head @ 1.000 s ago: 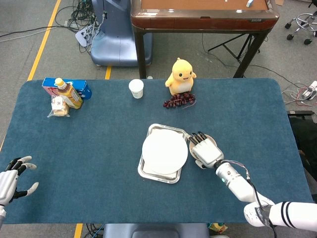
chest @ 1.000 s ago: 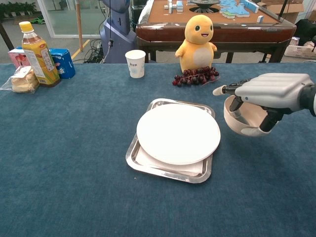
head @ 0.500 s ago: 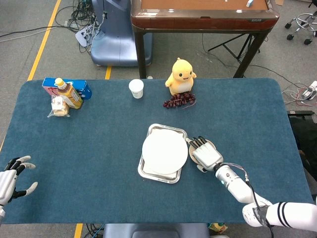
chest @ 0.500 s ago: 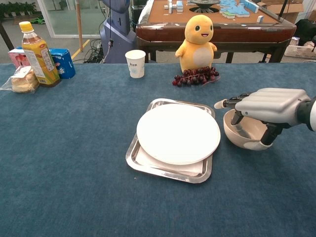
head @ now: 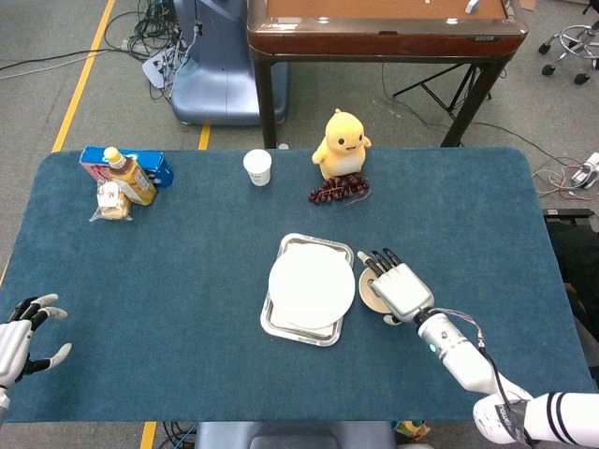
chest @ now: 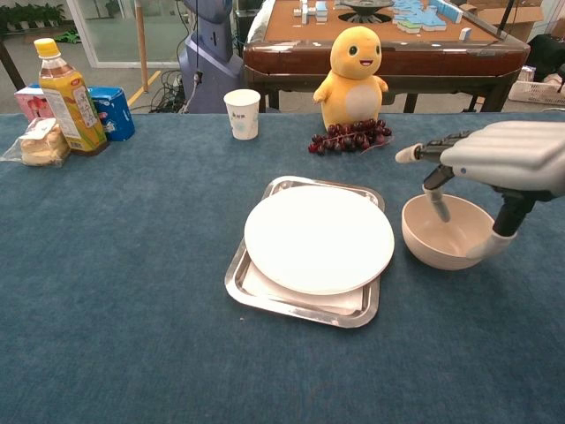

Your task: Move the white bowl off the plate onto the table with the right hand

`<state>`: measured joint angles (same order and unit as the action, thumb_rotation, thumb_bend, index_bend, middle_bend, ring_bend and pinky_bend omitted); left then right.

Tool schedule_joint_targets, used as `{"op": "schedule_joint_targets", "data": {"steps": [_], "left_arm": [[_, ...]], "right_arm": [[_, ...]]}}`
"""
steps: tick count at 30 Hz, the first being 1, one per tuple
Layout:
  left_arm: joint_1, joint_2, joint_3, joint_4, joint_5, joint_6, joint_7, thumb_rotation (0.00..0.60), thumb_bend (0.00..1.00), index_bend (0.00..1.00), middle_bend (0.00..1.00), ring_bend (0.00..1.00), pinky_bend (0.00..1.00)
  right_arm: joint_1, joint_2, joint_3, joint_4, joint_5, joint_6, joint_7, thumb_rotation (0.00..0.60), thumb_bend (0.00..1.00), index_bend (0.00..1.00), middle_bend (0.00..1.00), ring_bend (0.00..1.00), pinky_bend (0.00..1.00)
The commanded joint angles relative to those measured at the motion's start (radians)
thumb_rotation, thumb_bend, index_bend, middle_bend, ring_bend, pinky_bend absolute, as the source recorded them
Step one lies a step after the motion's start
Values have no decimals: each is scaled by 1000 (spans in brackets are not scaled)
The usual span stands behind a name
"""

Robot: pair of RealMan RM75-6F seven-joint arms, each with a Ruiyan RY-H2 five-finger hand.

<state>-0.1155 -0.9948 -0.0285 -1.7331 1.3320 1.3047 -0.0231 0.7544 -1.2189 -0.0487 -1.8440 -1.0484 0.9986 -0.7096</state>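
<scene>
The white bowl (chest: 446, 243) stands upright on the blue table, just right of the white plate (chest: 318, 238), which lies on a metal tray (chest: 265, 296). My right hand (chest: 512, 155) hovers over the bowl with its fingers apart. One finger points down into the bowl and the thumb hangs by the right rim. In the head view the right hand (head: 402, 290) covers most of the bowl (head: 371, 293). My left hand (head: 21, 341) hovers open at the table's near left edge, holding nothing.
At the back stand a yellow plush duck (head: 341, 142) with dark grapes (head: 337, 192) in front of it and a paper cup (head: 256, 166). A drink bottle (head: 128, 175), a blue box and bagged bread sit far left. A wooden table stands behind.
The bowl came down onto the table right of the tray. My right hand let go of it, rose and shifted slightly right. The left hand stayed put.
</scene>
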Motion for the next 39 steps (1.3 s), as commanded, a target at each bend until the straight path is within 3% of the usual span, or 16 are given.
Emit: {"op": "schedule_joint_targets", "data": {"steps": [1,10,17,23,28,39], "left_arm": [[0,1,1,-2,3,1,0,600,246,352,176,99,358],[-4,-8,4,5,13,-1,10,600,246,352,176,99,358],[-4,-16,6,9,37,10,-1,600,246,351,176,99,359],[2,-30,-2,35,68,46,-42,600,246,351,176,100,365],[11,-55,-7,66,105,91,-72,600,246,351,176,104,376],[10,-48,-6,60,106,90,-70,600,246,351,176,104,377]], "right_arm": [[-53,76,-3,-92,-50,106,-12,600,142,492,17,0,0],[-241,204,-56,-180,-183,331,89,600,143,492,17,0,0],[-377,199,-97,-155,-243,448,113,600,155,492,17,0,0],[-490,171,-103,-92,-282,552,176,600,156,492,20,0,0],[-543,173,-89,-37,-305,582,256,600,156,492,21,0,0],[-582,200,-39,17,-325,569,347,600,158,492,21,0,0]]}}
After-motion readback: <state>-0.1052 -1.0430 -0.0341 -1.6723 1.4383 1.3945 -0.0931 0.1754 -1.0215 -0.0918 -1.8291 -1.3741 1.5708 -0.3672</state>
